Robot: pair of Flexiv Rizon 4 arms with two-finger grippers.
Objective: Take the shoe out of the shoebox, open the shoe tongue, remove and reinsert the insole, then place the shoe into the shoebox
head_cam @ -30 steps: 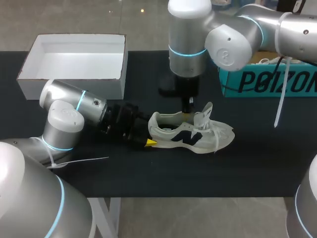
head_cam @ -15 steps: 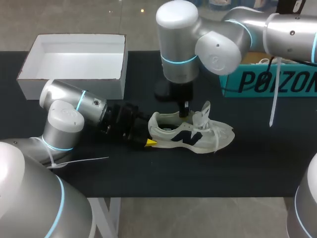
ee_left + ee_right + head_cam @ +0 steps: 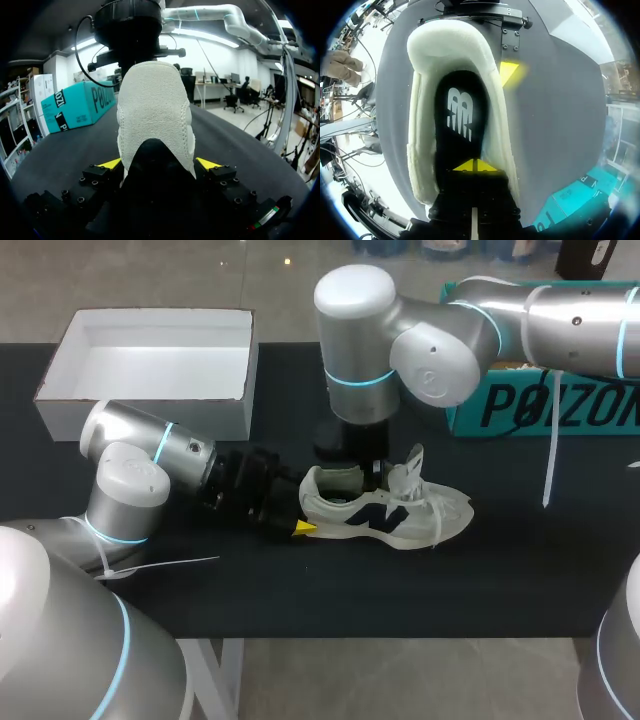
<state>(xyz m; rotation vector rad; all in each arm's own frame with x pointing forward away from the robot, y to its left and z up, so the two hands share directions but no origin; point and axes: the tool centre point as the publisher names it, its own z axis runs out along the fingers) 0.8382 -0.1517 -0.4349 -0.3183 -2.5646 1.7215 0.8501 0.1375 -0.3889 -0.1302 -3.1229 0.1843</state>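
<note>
- Black table (image 3: 520, 570) carried everything.
- Teal box (image 3: 560, 405) stood at the far right.
- White box (image 3: 200, 415) sat open at the far left. Both boxes were well apart from the shoe.
- Shoe (image 3: 385, 510) stood on its sole near the table's middle, outside both boxes. Its heel faced the left arm and its tongue stood up.
- Left gripper (image 3: 159, 165) lay low along the table, its yellow fingers clamped on the heel from two sides.
- Right gripper (image 3: 475, 165) hung straight down into the shoe's opening with its fingers pressed together. Its tips were over the insole, and I could not tell whether they touched it.
- Insole (image 3: 460, 115), dark with a white mark, lay flat inside the shoe.
</note>
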